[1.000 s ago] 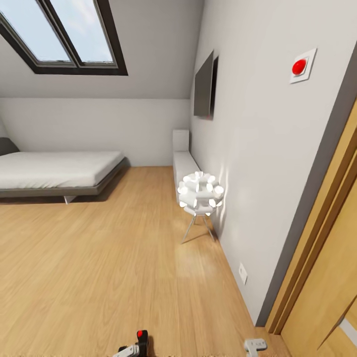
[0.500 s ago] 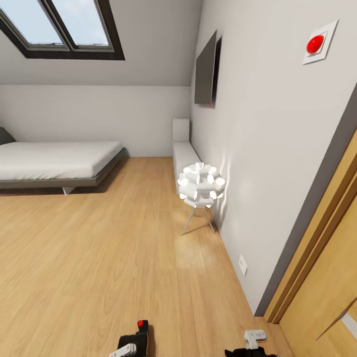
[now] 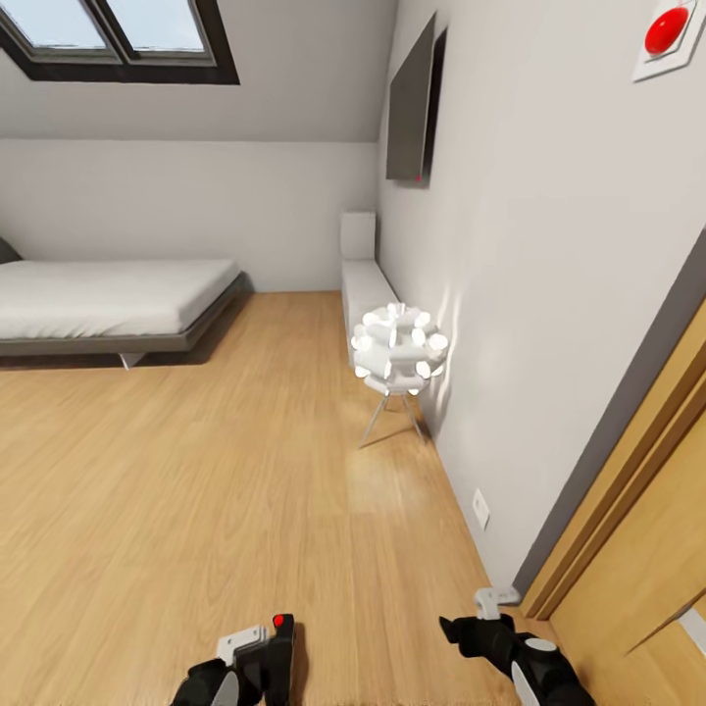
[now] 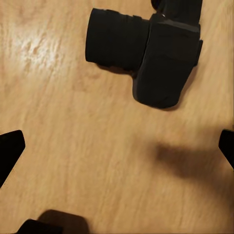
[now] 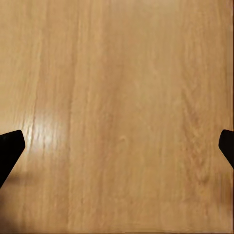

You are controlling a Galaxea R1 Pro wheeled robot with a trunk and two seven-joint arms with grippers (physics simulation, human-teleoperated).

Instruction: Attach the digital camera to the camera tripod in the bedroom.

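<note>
The digital camera (image 3: 281,647) is black with a red button on top, at the head view's bottom edge just right of my left gripper (image 3: 250,672). In the left wrist view the digital camera (image 4: 163,58) shows its lens barrel over the wood floor with a tight shadow under it. It sits beyond my left gripper (image 4: 117,146), whose fingertips (image 4: 9,151) stand wide apart with only floor between them. My right gripper (image 3: 476,620) hangs low near the door frame. In the right wrist view the right gripper (image 5: 117,146) is open over bare planks. The camera tripod is out of view.
This is the bedroom: a grey bed (image 3: 108,299) stands at the far left. A white ball lamp on thin legs (image 3: 397,358) stands by the right wall, with a low white cabinet (image 3: 365,284) behind it. A wooden door (image 3: 647,549) is at the right.
The head view has tilted down and shifted, so the room slid upward. Both grippers rose into the bottom of the picture, the right more than the left; the digital camera stays beside the left one.
</note>
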